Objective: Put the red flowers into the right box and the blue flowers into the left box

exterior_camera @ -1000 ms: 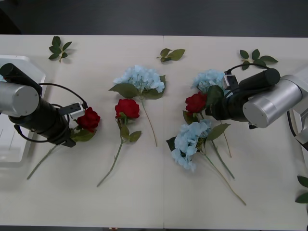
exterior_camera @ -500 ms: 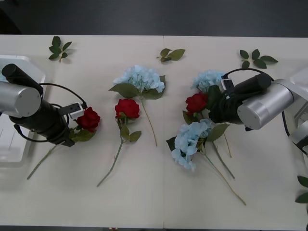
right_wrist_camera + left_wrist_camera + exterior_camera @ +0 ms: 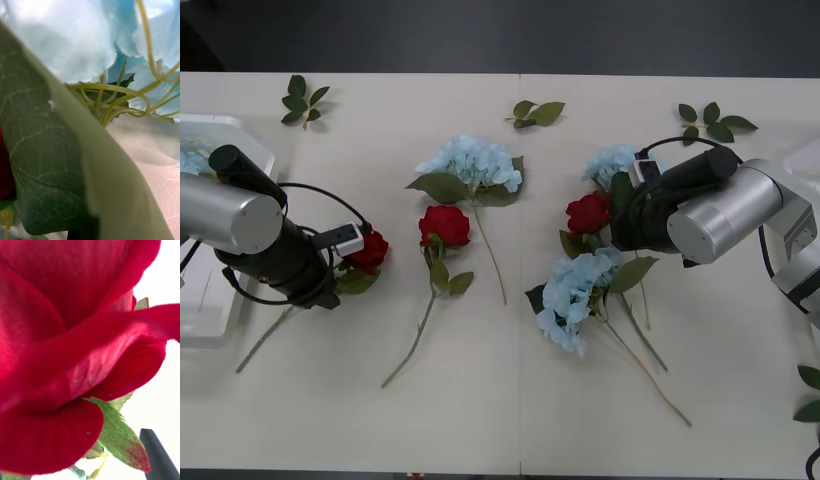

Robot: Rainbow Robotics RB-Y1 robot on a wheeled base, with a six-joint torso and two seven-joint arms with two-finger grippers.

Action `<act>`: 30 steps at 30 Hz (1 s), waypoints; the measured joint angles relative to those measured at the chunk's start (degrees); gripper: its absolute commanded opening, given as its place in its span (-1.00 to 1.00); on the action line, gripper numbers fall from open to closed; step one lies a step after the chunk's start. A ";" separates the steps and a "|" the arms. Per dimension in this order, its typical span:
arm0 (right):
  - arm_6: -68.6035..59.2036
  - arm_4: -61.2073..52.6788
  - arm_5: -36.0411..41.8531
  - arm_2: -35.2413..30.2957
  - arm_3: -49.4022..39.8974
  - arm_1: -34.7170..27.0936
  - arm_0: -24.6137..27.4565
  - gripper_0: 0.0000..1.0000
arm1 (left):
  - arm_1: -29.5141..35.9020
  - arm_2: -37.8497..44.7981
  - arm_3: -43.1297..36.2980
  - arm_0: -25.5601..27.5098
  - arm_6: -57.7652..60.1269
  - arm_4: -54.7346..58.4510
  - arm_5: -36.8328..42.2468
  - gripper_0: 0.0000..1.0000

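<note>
Red flowers [image 3: 445, 226]: left arm [image 3: 240, 225] low at leftmost bloom, right arm [image 3: 715, 210] at rightmost

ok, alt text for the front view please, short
Two robot arms reach over a white table strewn with red roses and pale-blue hydrangeas. The left tool is at a rose beside a white tray; the right tool is among a rose and hydrangea. Loose leaf sprigs lie along the far edge.

Left arm low [image 3: 240, 235], right arm low [image 3: 710, 205]
</note>
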 measured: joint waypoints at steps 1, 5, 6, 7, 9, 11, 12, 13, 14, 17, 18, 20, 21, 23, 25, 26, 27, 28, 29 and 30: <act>0.00 0.09 -0.01 0.00 0.00 0.00 0.00 -1.00 | 0.00 0.00 0.00 0.00 0.02 -0.01 -0.01 -0.53; 0.01 0.79 -0.21 0.00 0.00 0.00 0.00 -1.00 | 0.00 -0.01 0.00 0.00 0.16 -0.36 -0.86 -1.00; 0.01 0.78 -0.47 0.00 0.00 -0.02 0.00 -1.00 | 0.00 -0.01 0.00 0.00 0.21 -0.48 -1.01 -1.00; 0.01 0.78 -0.94 -0.01 0.00 -0.06 0.00 -1.00 | 0.00 -0.01 0.00 0.00 0.28 -0.51 -1.03 -1.00; 0.01 0.62 -2.01 -0.13 0.00 -0.34 0.00 -1.00 | 0.00 -0.02 0.00 0.00 0.52 -0.51 -1.03 -1.00; 0.03 -0.65 -2.43 -0.81 0.00 -1.14 0.00 -1.00 | 0.00 -0.02 0.00 0.00 1.72 -0.51 -1.03 -1.00; 0.06 -2.17 -2.51 -1.42 0.00 -1.84 0.00 -1.00 | 0.00 -0.02 0.00 0.00 2.46 -0.51 -1.03 -1.00; 0.13 -4.05 -2.54 -2.14 0.00 -2.72 0.00 -1.00 | 0.00 -0.02 0.00 0.00 2.80 -0.51 -1.03 -1.00; 0.35 -5.71 -2.67 -2.81 0.00 -3.71 0.00 -1.00 | 0.00 -0.02 0.00 0.00 2.93 -0.51 -1.03 -1.00; 4.49 -11.77 -4.50 -4.41 -0.01 -8.02 0.00 -1.00 | 0.00 -0.02 0.01 0.00 2.93 -0.50 -1.03 -1.00; 6.92 -13.81 -4.74 -4.75 0.00 -9.54 0.00 -1.00 | -0.01 -0.02 0.01 0.00 2.93 -0.49 -1.03 -1.00; 11.85 -18.35 -4.78 -5.33 -0.01 -12.71 0.00 -1.00 | -0.01 -0.02 0.01 0.00 2.93 -0.44 -1.03 -1.00; 13.87 -20.92 -4.79 -5.59 0.00 -14.13 0.00 -1.00 | -0.01 -0.02 -0.01 -0.01 2.93 -0.38 -1.03 -1.00; 16.70 -26.22 -5.01 -6.21 0.00 -16.72 0.01 -1.00 | -0.01 0.00 -0.20 -0.02 2.93 -0.36 -0.96 -1.00; 19.07 -31.14 -5.03 -7.14 0.01 -18.53 0.04 -1.00 | -0.01 0.40 -1.14 -0.03 2.93 -0.32 0.38 -1.00; 20.76 -33.94 -5.03 -7.83 0.01 -19.22 0.12 -1.00 | -0.01 0.96 -1.82 -0.03 2.93 -0.13 1.51 -1.00; 23.22 -37.03 -5.03 -8.62 0.01 -19.76 0.26 -1.00 | -0.01 1.79 -2.79 -0.03 2.93 0.30 2.92 -1.00; 25.81 -39.91 -5.03 -9.46 0.01 -20.13 0.45 -1.00 | -0.02 2.84 -3.76 -0.03 2.93 0.73 4.21 -1.00; 28.53 -43.04 -5.03 -10.24 0.01 -20.39 0.67 -1.00 | -0.02 3.96 -4.70 -0.03 2.93 1.03 5.26 -1.00; 31.24 -47.01 -5.04 -10.98 0.02 -20.70 0.98 -1.00 | -0.02 5.25 -5.67 -0.03 2.93 1.30 6.18 -1.00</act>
